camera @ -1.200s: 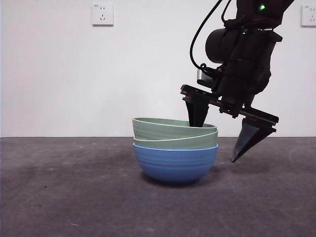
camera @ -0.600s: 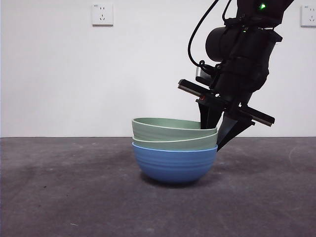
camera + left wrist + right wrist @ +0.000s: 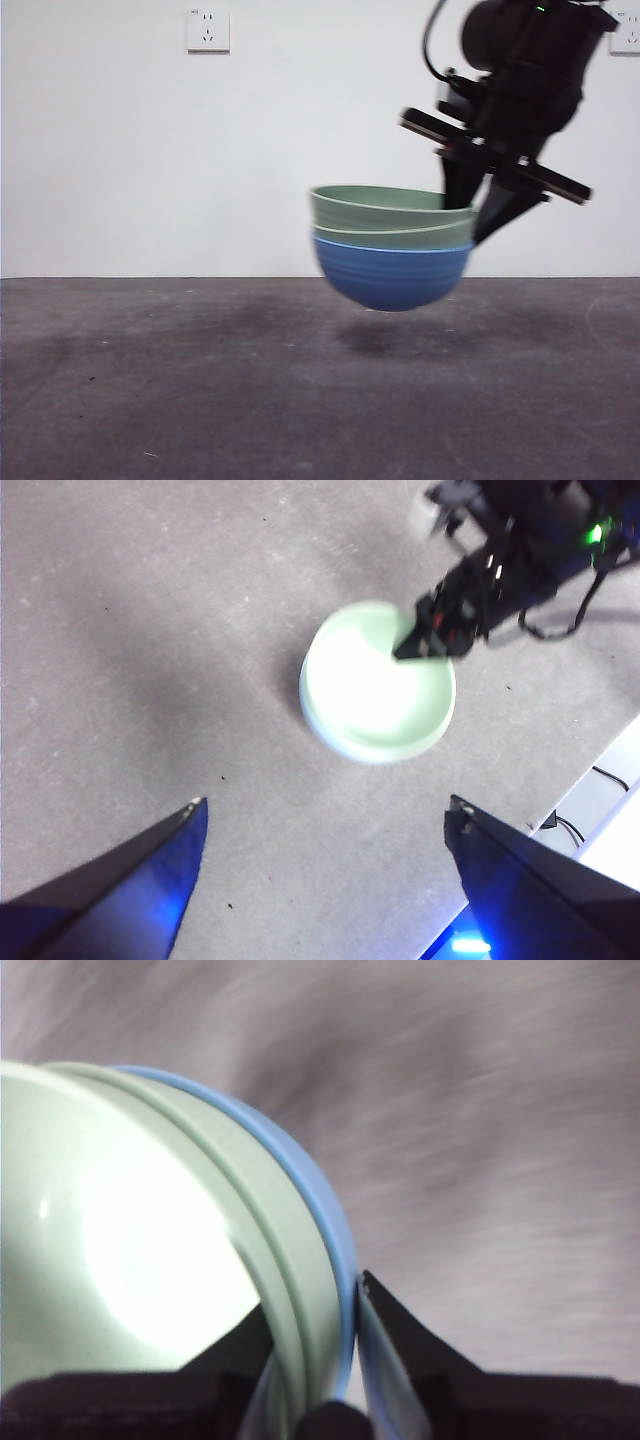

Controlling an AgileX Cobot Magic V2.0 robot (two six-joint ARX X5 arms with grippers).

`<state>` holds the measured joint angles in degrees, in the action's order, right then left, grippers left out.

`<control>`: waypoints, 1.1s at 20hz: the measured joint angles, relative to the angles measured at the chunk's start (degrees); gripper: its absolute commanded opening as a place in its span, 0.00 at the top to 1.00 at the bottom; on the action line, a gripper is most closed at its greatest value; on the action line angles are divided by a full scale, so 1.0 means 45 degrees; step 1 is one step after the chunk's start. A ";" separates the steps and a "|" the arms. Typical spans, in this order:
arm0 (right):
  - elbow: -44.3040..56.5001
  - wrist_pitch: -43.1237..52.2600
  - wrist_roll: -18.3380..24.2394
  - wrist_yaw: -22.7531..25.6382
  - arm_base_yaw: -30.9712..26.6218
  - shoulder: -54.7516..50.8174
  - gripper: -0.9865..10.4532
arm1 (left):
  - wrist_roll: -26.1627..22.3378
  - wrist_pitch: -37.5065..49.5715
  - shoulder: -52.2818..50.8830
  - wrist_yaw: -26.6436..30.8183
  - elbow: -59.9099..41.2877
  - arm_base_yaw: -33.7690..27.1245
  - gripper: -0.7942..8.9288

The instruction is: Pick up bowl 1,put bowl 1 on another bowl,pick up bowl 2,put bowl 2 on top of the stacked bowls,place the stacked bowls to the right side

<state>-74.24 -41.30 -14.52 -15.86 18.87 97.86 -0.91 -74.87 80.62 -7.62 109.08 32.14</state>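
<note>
3 bowls sit nested in the stacked bowls [image 3: 392, 250]: 2 pale green bowls [image 3: 385, 210] above 1 blue bowl [image 3: 392, 275]. 2 wall sockets [image 3: 207, 29] show on the wall behind.

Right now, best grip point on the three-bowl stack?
The rim wall, from above on the side: the right gripper pinches the stacked bowls there, one jaw inside, one outside. The nested rims form one thin lip; the round bodies look too wide.

the working arm [image 3: 520, 70] is bulky and black, with a looping black cable, a green light, and tapered black jaws.
</note>
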 measured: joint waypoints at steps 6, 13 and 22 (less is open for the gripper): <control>0.0000 0.0189 0.0423 0.0724 -0.2244 0.0005 0.93 | -0.0005 -0.0223 0.0000 0.0000 0.0000 0.0000 0.51; 0.0000 0.0141 0.0913 0.0719 -0.3215 0.0889 0.93 | -0.0005 -0.0107 0.0000 0.0000 0.0000 0.0000 0.51; 0.0000 0.0131 0.1243 0.0593 -0.3361 0.1156 0.68 | 0.0000 -0.0107 0.0000 0.0000 0.0000 0.0000 0.51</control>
<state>-74.24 -40.71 -8.93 -13.19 3.75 103.07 -0.91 -75.35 80.62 -7.62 109.08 32.14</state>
